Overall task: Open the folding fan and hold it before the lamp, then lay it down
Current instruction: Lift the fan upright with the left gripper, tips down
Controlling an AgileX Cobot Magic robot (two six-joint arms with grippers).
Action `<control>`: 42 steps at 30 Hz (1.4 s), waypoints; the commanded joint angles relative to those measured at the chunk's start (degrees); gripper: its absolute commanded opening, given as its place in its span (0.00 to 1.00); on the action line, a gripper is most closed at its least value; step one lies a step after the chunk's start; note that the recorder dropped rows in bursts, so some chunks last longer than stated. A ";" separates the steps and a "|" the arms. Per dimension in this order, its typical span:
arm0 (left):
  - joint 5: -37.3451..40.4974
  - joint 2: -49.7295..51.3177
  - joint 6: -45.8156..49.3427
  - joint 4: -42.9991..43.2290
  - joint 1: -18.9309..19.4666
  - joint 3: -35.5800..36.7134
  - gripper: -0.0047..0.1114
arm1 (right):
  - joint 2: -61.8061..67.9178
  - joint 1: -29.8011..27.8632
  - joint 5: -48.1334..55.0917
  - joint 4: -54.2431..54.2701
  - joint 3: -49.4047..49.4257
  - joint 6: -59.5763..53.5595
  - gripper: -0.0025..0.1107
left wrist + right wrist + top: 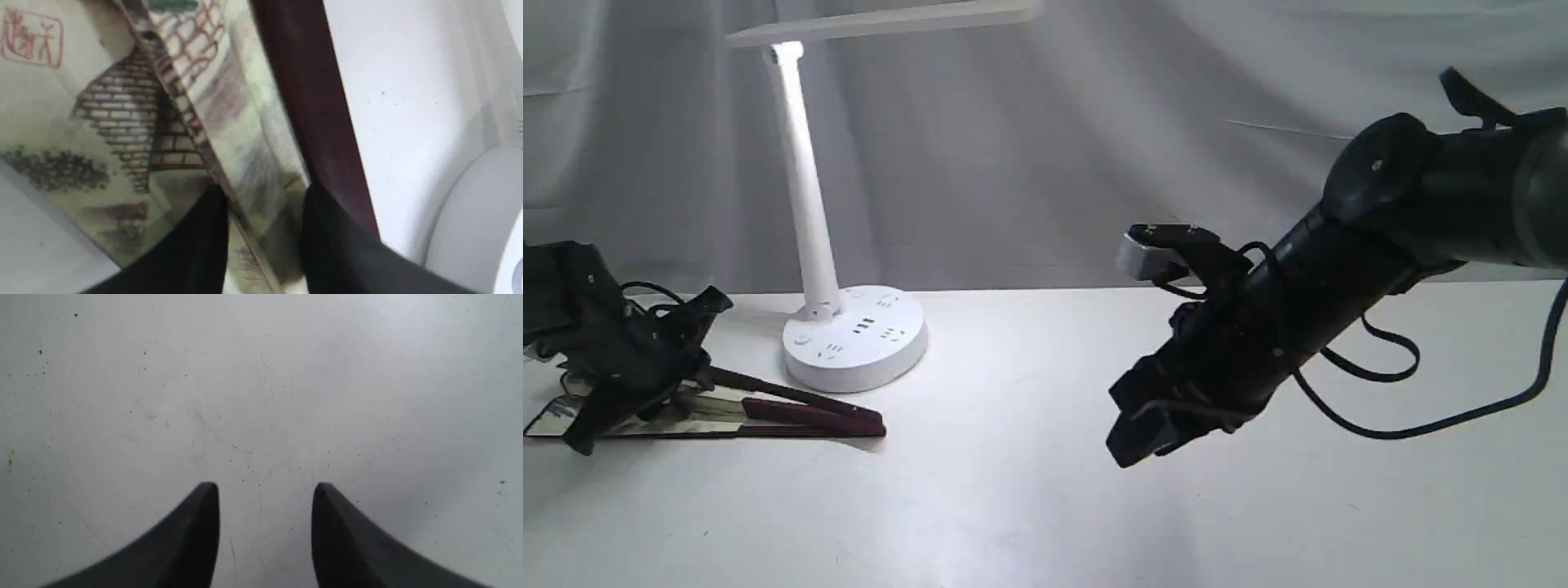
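Matt paper folding fan (pixel 122 122), glossy maroon guard (pixel 310 102), smooth plastic lamp (pixel 854 347), scuffed table (pixel 261 375)

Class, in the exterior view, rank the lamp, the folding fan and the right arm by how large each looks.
1. right arm, but it looks nearest the camera, so true size is unsure.
2. lamp.
3. folding fan, partly hidden by the left gripper.

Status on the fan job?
Left gripper open, fingers straddling fan. Right gripper open above table. Fan lying beside lamp, partly spread. Nothing between them.
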 commanded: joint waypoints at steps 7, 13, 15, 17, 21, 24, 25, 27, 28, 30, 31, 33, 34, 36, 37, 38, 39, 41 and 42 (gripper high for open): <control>7.18 0.14 1.49 0.41 0.06 0.24 0.09 | -0.12 0.14 -0.14 -0.11 -0.45 0.03 0.35; 12.07 -0.40 5.13 -0.22 -0.05 0.24 0.09 | -0.12 0.03 -0.35 -0.11 -0.45 0.03 0.35; 12.36 -0.92 6.94 -1.36 -0.20 0.24 0.09 | -0.12 0.03 -0.35 -0.11 -0.45 0.03 0.35; 12.94 -1.61 9.21 -3.40 -0.60 0.24 0.09 | -0.12 0.01 -0.17 -0.11 -0.45 0.53 0.35; 13.64 -2.31 9.76 -7.15 -1.88 0.24 0.09 | -0.12 0.01 0.29 -0.54 -0.45 1.56 0.35; 13.64 -2.29 10.40 -9.17 -3.27 0.24 0.09 | -0.12 0.01 1.36 -1.86 -0.45 1.56 0.35; 13.64 -2.29 10.52 -9.17 -4.02 0.24 0.09 | -0.12 0.01 1.98 -2.47 -0.45 1.56 0.35; 13.88 -2.29 10.42 -9.07 -5.42 0.24 0.09 | -0.12 0.01 3.66 -3.49 -0.45 1.78 0.35; 14.05 -2.29 10.43 -9.07 -6.11 0.24 0.09 | -0.12 0.01 4.57 -3.93 -0.45 1.78 0.35; 14.96 -2.34 10.18 -9.07 -7.59 0.24 0.09 | -0.12 0.01 6.22 -4.43 -0.45 1.78 0.35; 15.51 -2.34 9.93 -9.18 -8.13 0.24 0.09 | -0.12 0.01 6.69 -4.54 -0.45 1.78 0.35; 16.45 -2.34 9.74 -9.18 -9.36 0.24 0.09 | -0.24 0.01 7.51 -4.78 -0.45 2.18 0.35; 16.83 -2.34 9.36 -9.18 -9.97 0.24 0.09 | -0.46 0.01 7.63 -5.04 -0.45 2.51 0.35; 17.30 -2.34 8.51 -9.18 -10.95 0.24 0.09 | -0.88 0.01 7.63 -6.23 -0.45 3.08 0.35; 17.60 -2.34 8.50 -9.18 -11.31 0.24 0.09 | -1.47 0.01 7.63 -7.33 -0.54 3.76 0.35; 17.90 -2.34 8.50 -9.18 -11.58 0.24 0.09 | -1.78 0.01 7.63 -7.93 -0.54 4.36 0.35; 18.58 -2.34 7.90 -9.28 -12.06 0.24 0.09 | -2.33 0.01 7.63 -8.94 -0.54 4.89 0.35; 19.22 -2.34 5.84 -9.15 -12.27 0.35 0.09 | -3.44 -0.05 7.63 -10.29 -0.54 6.05 0.35; 19.35 -2.34 5.55 -9.15 -12.36 0.35 0.09 | -4.22 -0.05 7.63 -10.40 -0.54 6.09 0.35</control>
